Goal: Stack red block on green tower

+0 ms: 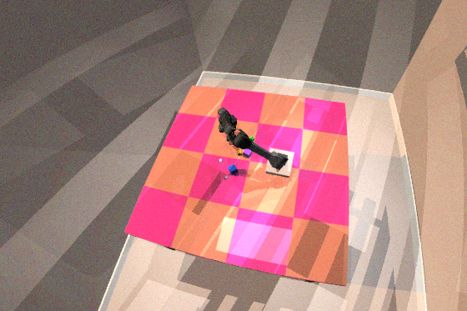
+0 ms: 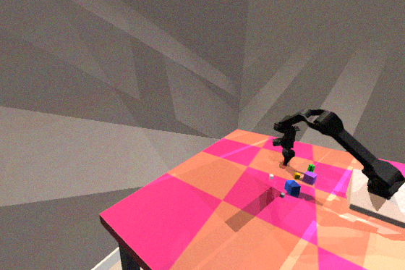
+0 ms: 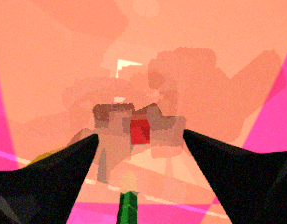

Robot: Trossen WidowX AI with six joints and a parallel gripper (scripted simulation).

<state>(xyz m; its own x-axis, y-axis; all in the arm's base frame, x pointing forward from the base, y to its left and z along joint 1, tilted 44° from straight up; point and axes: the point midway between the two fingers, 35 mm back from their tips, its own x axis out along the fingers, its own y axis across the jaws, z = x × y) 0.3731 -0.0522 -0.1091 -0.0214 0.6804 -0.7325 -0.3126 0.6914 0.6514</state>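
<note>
The small red block lies on an orange square of the checkered table top. In the wrist view it sits between my two finger tips. My gripper is open and empty, pointing down, with its tips low around the block. In the top view the gripper hides the block. The green tower stands upright a short way behind the gripper, toward the arm's base.
A yellow block, a purple block and a blue block lie near the tower. Two tiny pale cubes lie close by. The arm's white base plate stands to the right.
</note>
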